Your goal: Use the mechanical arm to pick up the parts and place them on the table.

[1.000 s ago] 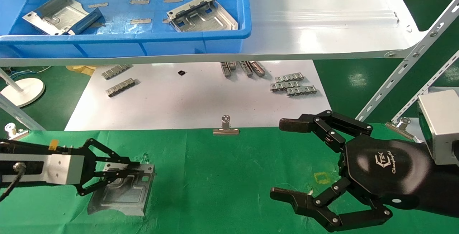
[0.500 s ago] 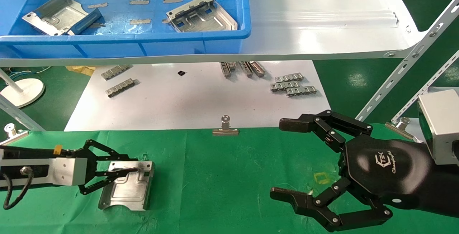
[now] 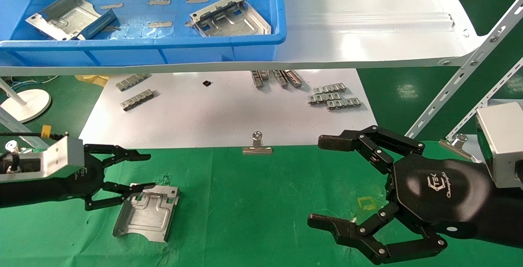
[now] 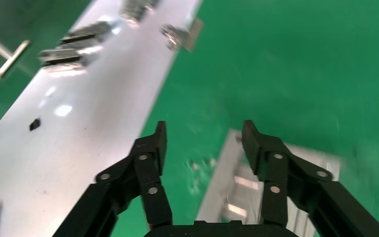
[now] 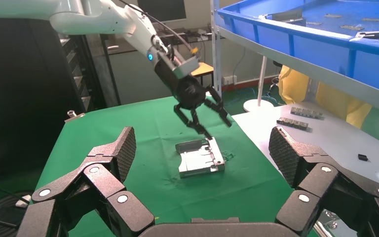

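One silver part (image 3: 145, 212) lies flat on the green table (image 3: 253, 201), free of any grip. My left gripper (image 3: 150, 171) hovers open just above its far left corner, not touching it. The left wrist view shows the left gripper (image 4: 205, 131) partly open over the part (image 4: 234, 182). Two more parts (image 3: 67, 15) (image 3: 231, 15) rest in the blue bin (image 3: 143, 44) on the shelf. My right gripper (image 3: 318, 181) stands open and empty over the table's right side. From the right wrist view, the right gripper (image 5: 202, 148) frames the part (image 5: 200, 160) and the left gripper (image 5: 217, 126) farther off.
A white shelf (image 3: 359, 21) overhangs the white board (image 3: 220, 111), which carries grey link strips (image 3: 333, 97). A binder clip (image 3: 256, 146) pins the cloth's far edge. Slanted metal shelf struts (image 3: 461, 79) rise at the right.
My left gripper set the part down flat and is opening off it. The right arm has not moved.
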You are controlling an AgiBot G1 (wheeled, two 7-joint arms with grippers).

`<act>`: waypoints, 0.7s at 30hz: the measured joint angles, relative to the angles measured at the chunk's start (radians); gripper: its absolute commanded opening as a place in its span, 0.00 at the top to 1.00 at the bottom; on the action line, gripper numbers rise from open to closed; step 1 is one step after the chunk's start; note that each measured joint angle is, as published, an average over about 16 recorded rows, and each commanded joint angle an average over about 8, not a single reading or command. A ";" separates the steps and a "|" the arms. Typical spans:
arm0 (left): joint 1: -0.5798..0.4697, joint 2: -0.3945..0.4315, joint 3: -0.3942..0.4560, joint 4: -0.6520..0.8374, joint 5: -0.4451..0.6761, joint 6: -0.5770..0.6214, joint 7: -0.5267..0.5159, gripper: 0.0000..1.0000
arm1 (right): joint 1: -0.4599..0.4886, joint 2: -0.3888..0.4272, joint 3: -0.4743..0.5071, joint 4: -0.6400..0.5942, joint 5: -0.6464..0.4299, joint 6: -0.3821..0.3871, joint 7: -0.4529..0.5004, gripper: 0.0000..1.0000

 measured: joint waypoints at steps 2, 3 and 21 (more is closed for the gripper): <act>0.008 -0.005 -0.009 0.003 -0.024 0.001 -0.043 0.00 | 0.000 0.000 0.000 0.000 0.000 0.000 0.000 0.00; 0.012 -0.007 -0.014 0.003 -0.036 0.001 -0.061 0.00 | 0.000 0.000 0.000 0.000 0.000 0.000 0.000 0.00; 0.057 -0.022 -0.059 -0.052 -0.085 -0.003 -0.159 0.00 | 0.000 0.000 0.000 0.000 0.000 0.000 0.000 0.00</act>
